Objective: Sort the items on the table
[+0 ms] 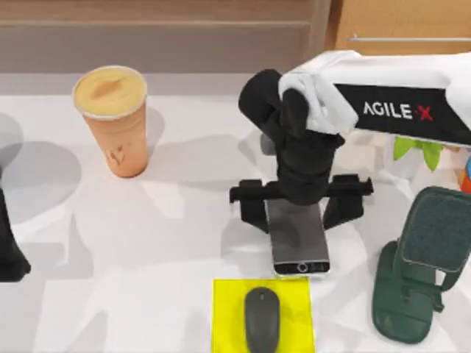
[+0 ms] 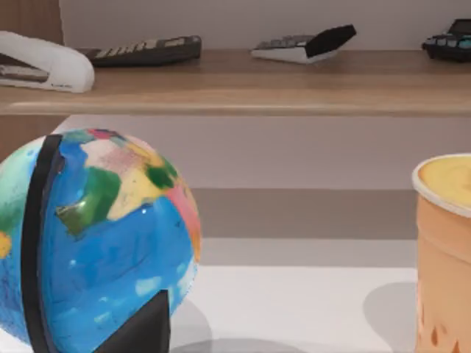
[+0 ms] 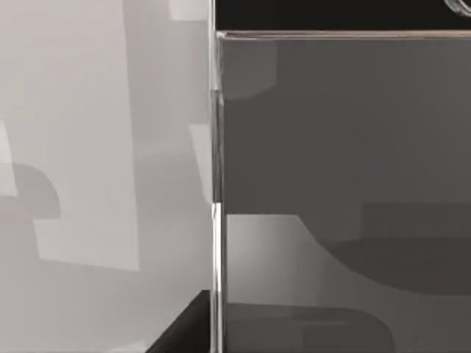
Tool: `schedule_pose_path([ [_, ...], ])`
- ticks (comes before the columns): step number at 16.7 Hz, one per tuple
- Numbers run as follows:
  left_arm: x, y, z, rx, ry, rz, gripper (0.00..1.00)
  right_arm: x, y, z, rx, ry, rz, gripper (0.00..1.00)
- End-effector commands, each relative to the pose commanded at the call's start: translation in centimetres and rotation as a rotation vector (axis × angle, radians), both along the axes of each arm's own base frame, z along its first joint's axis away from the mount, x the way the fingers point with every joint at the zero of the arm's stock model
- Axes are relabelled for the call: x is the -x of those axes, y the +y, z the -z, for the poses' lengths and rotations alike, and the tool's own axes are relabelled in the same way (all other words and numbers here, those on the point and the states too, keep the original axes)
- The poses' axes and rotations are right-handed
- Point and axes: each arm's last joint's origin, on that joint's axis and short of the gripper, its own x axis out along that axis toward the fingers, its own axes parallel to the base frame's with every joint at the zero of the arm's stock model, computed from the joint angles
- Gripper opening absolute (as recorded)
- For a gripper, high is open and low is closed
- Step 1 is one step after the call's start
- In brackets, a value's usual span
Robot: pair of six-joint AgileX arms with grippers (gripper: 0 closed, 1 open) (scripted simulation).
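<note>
The smartphone (image 1: pixel 300 246) lies flat on the white table (image 1: pixel 169 243), right of centre, its black screen up and silver edge toward the front. My right gripper (image 1: pixel 298 200) hangs directly over its far end, open, with one black finger on each side of the phone. In the right wrist view the phone's screen (image 3: pixel 331 147) is very close. The dark grey mouse (image 1: pixel 262 318) rests on a yellow mat (image 1: pixel 224 294) at the front. The orange-tan cup (image 1: pixel 114 121) stands upright at the back left and also appears in the left wrist view (image 2: pixel 441 250).
A dark green stand (image 1: pixel 416 276) sits at the front right, close to the phone. My left arm (image 1: pixel 9 246) is parked at the left edge. A globe (image 2: pixel 88 243) stands near it, and a wooden shelf (image 2: pixel 243 84) behind holds a stapler and calculators.
</note>
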Motion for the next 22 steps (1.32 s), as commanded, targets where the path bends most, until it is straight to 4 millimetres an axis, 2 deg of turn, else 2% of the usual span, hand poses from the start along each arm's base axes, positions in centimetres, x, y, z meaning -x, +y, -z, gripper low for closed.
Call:
schedule_pose_path([
  [5, 0.0, 0.0, 0.0, 0.000, 0.000, 0.000, 1.00, 0.1, 0.0, -2.5, 0.001, 0.002, -0.003, 0.00],
  [9, 0.0, 0.0, 0.0, 0.000, 0.000, 0.000, 1.00, 0.1, 0.1, -2.3, 0.004, 0.003, -0.001, 0.00],
  [11, 0.0, 0.0, 0.0, 0.000, 0.000, 0.000, 1.00, 1.2, 0.8, -3.3, 0.020, -0.030, -0.001, 0.00],
  [14, 0.0, 0.0, 0.0, 0.000, 0.000, 0.000, 1.00, 5.8, 2.8, -5.5, 0.095, -0.128, 0.007, 0.00],
  [17, 0.0, 0.0, 0.0, 0.000, 0.000, 0.000, 1.00, 12.5, 3.7, -7.5, 0.193, -0.284, 0.042, 0.00],
  [19, 0.0, 0.0, 0.0, 0.000, 0.000, 0.000, 1.00, 16.9, 3.0, -8.6, 0.244, -0.421, 0.077, 0.00],
  [22, 0.0, 0.0, 0.0, 0.000, 0.000, 0.000, 1.00, 22.0, 0.2, -9.7, 0.282, -0.655, 0.138, 0.00],
])
